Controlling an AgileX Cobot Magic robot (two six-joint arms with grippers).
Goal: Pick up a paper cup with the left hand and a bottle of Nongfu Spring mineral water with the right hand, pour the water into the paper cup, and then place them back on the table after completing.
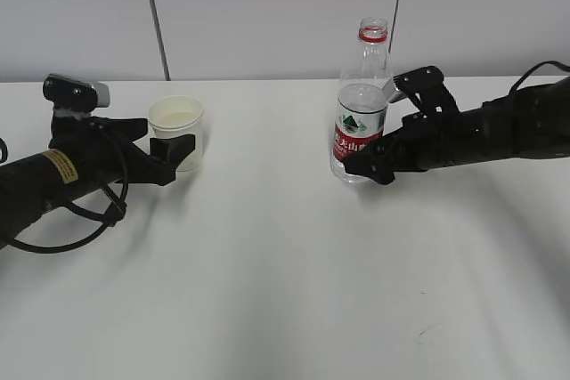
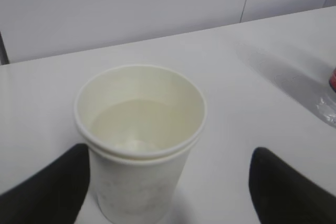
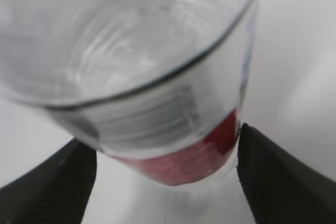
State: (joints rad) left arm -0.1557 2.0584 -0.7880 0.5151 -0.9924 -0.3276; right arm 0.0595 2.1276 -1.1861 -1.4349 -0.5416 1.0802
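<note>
The paper cup (image 1: 176,122) stands on the white table (image 1: 267,264) at the left; it shows two stacked rims and a pale flat surface inside. My left gripper (image 1: 169,138) is open around it. In the left wrist view the cup (image 2: 139,145) rests against one finger (image 2: 58,187), and the other finger (image 2: 283,187) stands well clear. The uncapped bottle (image 1: 361,126), red-labelled and largely full of clear water, stands upright on the table at the right. My right gripper (image 1: 372,126) is open, straddling its lower half; its fingers (image 3: 273,177) sit close beside the bottle (image 3: 173,145).
A grey panelled wall (image 1: 267,6) runs behind the table's far edge. Bare white tabletop lies between the two arms and toward the near edge. Loose black cables (image 1: 89,220) hang by the left arm.
</note>
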